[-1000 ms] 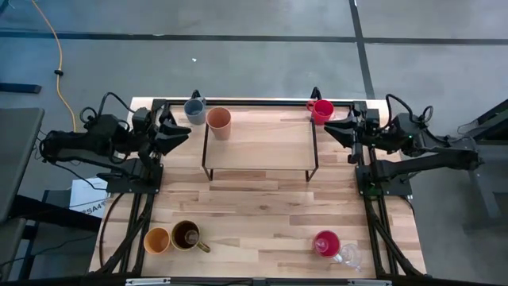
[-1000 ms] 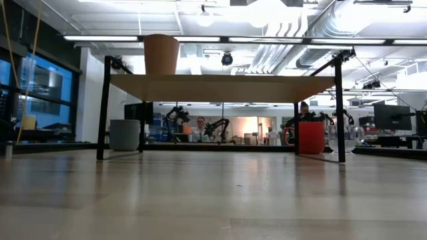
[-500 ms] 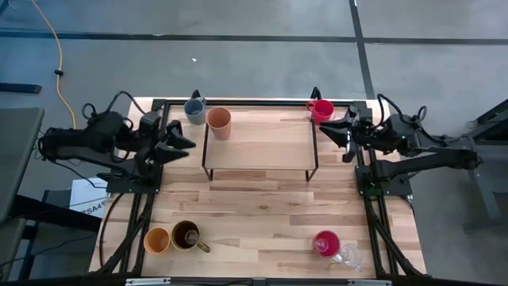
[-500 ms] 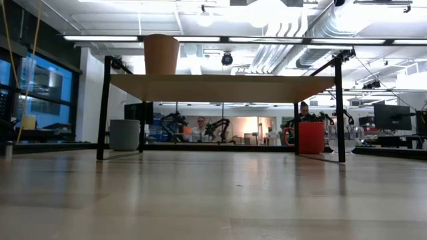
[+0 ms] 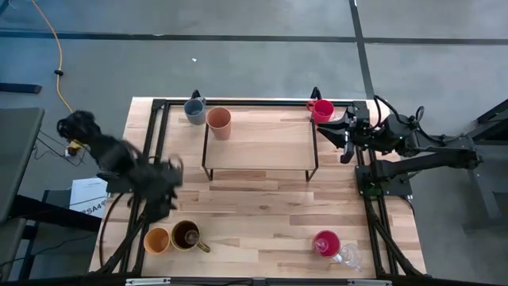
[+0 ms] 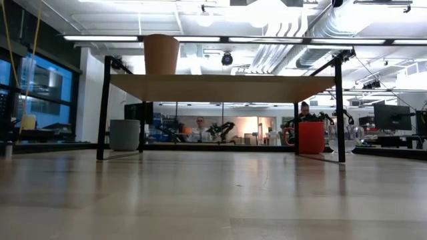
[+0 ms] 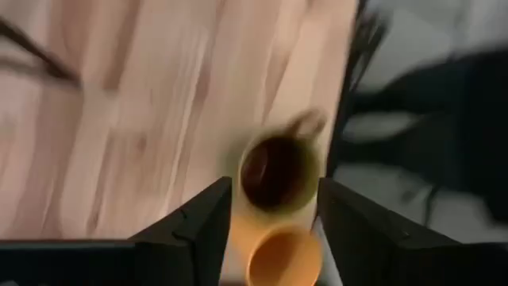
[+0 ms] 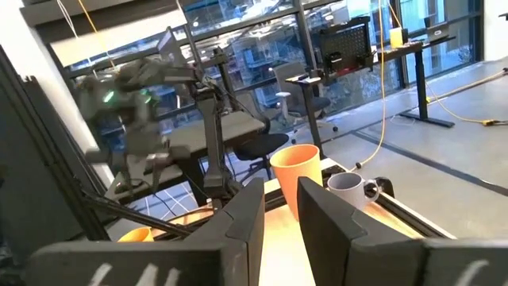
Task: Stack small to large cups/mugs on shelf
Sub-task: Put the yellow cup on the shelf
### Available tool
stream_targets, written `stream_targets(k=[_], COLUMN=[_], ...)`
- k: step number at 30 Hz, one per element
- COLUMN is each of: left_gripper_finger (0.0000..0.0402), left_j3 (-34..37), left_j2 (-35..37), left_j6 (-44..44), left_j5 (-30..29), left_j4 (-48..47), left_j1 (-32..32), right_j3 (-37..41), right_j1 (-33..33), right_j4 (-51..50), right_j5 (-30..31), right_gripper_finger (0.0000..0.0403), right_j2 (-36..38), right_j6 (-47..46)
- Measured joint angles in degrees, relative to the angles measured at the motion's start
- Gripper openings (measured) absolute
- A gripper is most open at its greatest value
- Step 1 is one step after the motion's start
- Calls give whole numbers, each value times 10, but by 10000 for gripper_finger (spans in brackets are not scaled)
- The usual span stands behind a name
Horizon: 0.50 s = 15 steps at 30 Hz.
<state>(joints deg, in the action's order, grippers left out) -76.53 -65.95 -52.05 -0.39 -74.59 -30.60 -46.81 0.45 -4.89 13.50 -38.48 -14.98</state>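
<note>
A peach tumbler (image 5: 219, 123) stands on the far left of the shelf (image 5: 259, 169), upright on the plank in the low view (image 6: 161, 55). On the table behind the shelf stand a grey-blue mug (image 5: 194, 110) and a red mug (image 5: 322, 111). An orange cup (image 5: 156, 240) and a dark-brown mug (image 5: 186, 235) stand at the near left. A red cup (image 5: 326, 243) and a clear glass (image 5: 349, 256) stand at the near right. My left gripper (image 5: 161, 197) hangs open, tipped down. In its wrist view the brown mug (image 7: 278, 171) and the orange cup (image 7: 284, 254) show past its fingers. My right gripper (image 5: 340, 135) waits open beside the red mug.
The shelf's thin black legs (image 5: 205, 163) stand on the table's middle. Black rails (image 5: 151, 135) run along the table's left and right sides. Bare wood lies between the shelf and the near cups.
My left gripper has swung from beside the grey-blue mug at the far left toward the table's near edge. It has tipped from level to pointing steeply down, over the brown mug and the orange cup. No cup has moved.
</note>
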Motion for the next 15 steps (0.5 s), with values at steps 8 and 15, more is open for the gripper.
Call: stream_targets(k=[8, 15], left_gripper_finger=[180, 232], left_j3=[43, 75], left_j2=[-71, -92], left_j6=[-125, -143], left_j5=[-5, -6], left_j4=[-8, 5], left_j1=[-157, -215], right_j3=[0, 0], right_j1=[0, -1], right_j4=[0, 0], right_j5=[0, 0], right_gripper_finger=[68, 68], right_j2=[0, 0], right_j6=[4, 24])
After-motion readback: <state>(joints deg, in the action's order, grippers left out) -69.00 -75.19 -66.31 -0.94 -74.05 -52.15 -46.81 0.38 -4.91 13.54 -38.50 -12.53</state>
